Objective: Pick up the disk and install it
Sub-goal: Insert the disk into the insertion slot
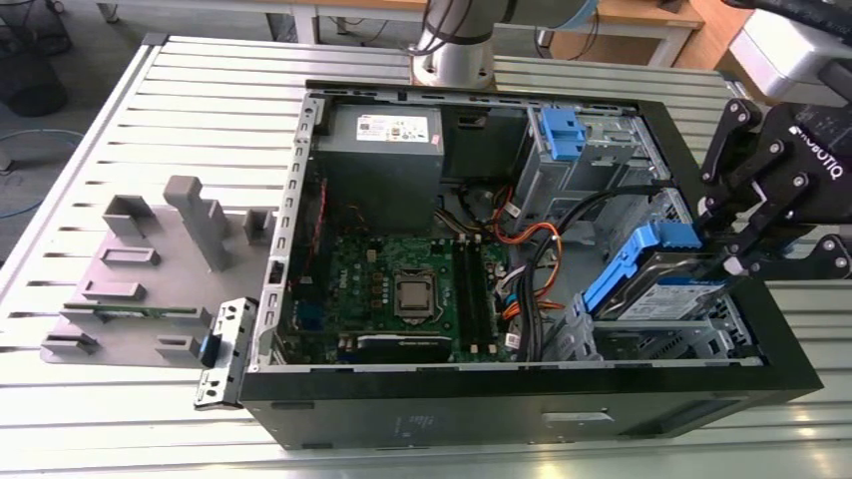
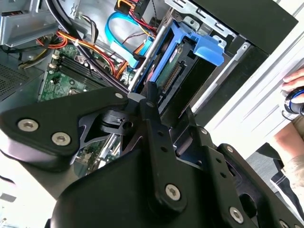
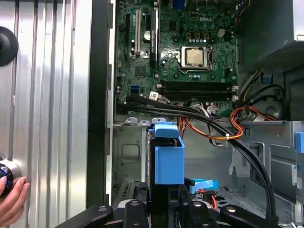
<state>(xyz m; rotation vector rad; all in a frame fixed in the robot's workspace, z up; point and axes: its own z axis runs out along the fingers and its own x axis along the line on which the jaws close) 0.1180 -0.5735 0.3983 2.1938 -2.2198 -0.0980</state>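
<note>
The disk [image 1: 661, 284], a silver drive with bright blue carrier rails, sits tilted in the open computer case [image 1: 399, 414], at the drive bay near the corner on the exterior view's right. My gripper [image 1: 729, 261] is shut on the disk's raised end, its black fingers on either side of it. In the first wrist view the blue carrier [image 3: 168, 161] stands between my fingers [image 3: 135, 211] over the grey bay. In the second wrist view one black finger [image 2: 151, 107] lies against the disk [image 2: 183, 64], whose blue tab points away from me.
Inside the case lie the green motherboard [image 1: 399, 284], a grey power supply [image 1: 379, 150], orange and black cables [image 1: 533, 239] and a tall drive cage with a blue-tabbed bracket [image 1: 561, 133]. A grey fixture [image 1: 147, 269] stands on the slatted table. A person's hand [image 3: 12, 197] holds a round dark object at the edge of the wrist views.
</note>
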